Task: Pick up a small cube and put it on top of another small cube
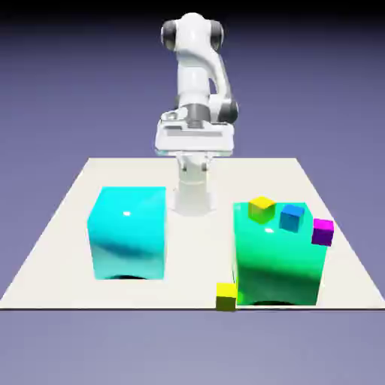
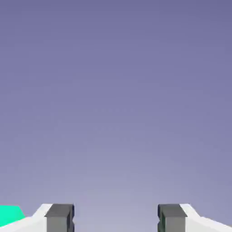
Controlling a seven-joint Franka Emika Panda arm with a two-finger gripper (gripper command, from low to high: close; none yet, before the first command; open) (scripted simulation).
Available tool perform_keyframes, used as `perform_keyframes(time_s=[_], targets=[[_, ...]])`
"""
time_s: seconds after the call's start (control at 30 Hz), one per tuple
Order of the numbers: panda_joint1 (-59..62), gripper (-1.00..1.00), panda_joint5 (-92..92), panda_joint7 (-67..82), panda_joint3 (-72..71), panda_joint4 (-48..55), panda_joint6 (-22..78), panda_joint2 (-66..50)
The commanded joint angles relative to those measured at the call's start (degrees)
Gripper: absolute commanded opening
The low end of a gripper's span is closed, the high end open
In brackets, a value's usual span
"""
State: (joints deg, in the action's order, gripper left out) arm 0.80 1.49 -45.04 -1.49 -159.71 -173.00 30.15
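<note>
— Where are the little yellow cubes?
— One yellow cube [image 1: 261,208] up on the big green block [image 1: 280,259], beside a blue cube [image 1: 290,217]. Other yellow cube [image 1: 226,296] down on the table [image 1: 60,225], touching the green block's bottom corner.
— And the pink cube [image 1: 322,231]?
— At the green block's top corner, on the exterior view's right.
— The gripper [image 2: 115,217]?
— Spread wide, holding nothing. Far up, well away from the cubes. Big cyan block [image 1: 128,233] alone on the exterior view's left.
</note>
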Motion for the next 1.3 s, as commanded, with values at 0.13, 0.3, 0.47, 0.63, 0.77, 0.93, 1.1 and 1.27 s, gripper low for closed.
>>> perform_keyframes(time_s=[0.13,0.3,0.47,0.63,0.77,0.93,1.1,1.27], targets=[[6.16,0.0,6.18,-10.72,-6.19,5.37,4.18,-10.39],[12.31,0.0,12.35,-21.43,-12.38,10.75,8.35,-20.77],[18.47,0.0,18.53,-32.15,-18.56,16.12,12.53,-31.15],[24.62,0.0,24.7,-42.86,-24.75,21.49,16.71,-41.53],[29.54,0.0,29.64,-51.43,-29.7,25.79,20.05,-49.84],[34.71,0.0,34.83,-60.43,-34.9,30.3,23.55,-58.56],[30.95,0.0,34.55,-59.3,-33.69,32.68,17.02,-66.85],[30.94,-1.0,34.55,-59.3,-33.68,32.69,17.0,-66.87]])
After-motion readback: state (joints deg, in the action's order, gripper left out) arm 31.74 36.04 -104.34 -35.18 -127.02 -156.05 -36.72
